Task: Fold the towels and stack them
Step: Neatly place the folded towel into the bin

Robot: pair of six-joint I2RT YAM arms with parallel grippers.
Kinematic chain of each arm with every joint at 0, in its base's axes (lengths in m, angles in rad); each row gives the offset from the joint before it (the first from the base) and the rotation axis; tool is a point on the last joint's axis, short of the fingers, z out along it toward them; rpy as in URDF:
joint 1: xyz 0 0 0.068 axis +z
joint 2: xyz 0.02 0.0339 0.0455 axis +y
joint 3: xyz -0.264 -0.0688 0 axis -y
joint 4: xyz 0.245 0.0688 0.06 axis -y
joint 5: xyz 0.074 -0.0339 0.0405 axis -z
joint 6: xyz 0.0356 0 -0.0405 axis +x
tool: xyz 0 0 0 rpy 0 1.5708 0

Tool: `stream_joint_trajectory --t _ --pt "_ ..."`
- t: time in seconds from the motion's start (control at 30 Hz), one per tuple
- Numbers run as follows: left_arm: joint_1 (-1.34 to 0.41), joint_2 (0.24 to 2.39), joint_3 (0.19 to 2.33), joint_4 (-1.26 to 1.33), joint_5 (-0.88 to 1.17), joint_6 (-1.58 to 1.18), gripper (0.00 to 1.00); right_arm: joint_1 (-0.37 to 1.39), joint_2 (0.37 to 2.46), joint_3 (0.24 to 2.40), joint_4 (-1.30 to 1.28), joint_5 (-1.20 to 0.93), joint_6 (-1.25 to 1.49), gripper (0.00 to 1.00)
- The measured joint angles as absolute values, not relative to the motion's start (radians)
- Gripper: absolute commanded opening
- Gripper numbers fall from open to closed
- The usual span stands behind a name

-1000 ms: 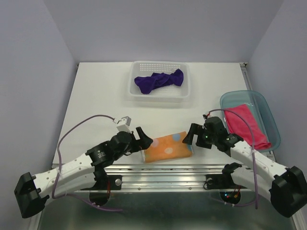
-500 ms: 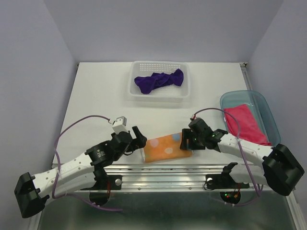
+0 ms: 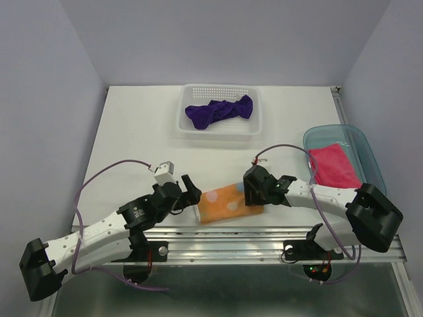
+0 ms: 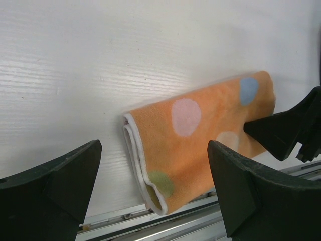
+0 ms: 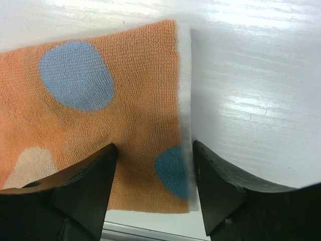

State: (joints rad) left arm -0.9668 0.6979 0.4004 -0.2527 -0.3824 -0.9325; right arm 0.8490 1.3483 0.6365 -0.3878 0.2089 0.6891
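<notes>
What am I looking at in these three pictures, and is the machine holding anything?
Two robot arms sit at the near edge of a table, each ending in a two-finger gripper. The wide picture comes from a camera above and behind them; the two close-ups come from cameras on the wrists, so the dark shapes at the bottom are fingers. A folded orange towel lies between the arms. The left gripper hangs wide open at its left end; the right gripper is at its right end, jaws apart. Nothing is held. Farther back, a purple towel lies crumpled in a white basket; a pink towel lies in a teal tray at the right.
</notes>
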Motion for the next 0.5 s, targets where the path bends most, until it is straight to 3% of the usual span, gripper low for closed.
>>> stream_joint_trajectory --t 0.03,0.17,0.4,0.5 --pt "-0.966 0.694 0.4 -0.253 -0.383 -0.933 0.99 0.855 1.364 0.645 -0.388 0.225 0.696 0.64" --pt "-0.966 0.678 0.4 -0.254 -0.39 -0.933 0.99 0.873 1.397 0.658 -0.383 0.267 0.729 0.35" --pt "-0.966 0.653 0.4 -0.261 -0.402 -0.933 0.99 0.878 1.385 0.653 -0.358 0.288 0.779 0.01" --pt "-0.964 0.651 0.4 -0.262 -0.405 -0.931 0.99 0.883 1.382 0.664 -0.384 0.327 0.782 0.01"
